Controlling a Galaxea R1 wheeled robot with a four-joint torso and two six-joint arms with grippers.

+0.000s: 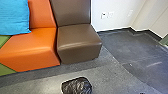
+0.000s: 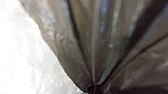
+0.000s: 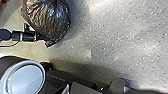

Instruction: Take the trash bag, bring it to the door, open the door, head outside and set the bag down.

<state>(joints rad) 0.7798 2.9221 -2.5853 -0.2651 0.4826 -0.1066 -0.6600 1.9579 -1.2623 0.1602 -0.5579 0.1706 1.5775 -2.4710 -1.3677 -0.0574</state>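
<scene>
Left pincer pinches the trash bag by its neck, best hold — likely light, slippery; right pincer — can't tell.

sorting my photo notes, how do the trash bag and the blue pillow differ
The trash bag is dark and wrinkled all over; the blue pillow is bright and much smoother. The trash bag is rounded and gathered to a narrow neck; the blue pillow has straighter edges and a corner. Both look soft.
</scene>
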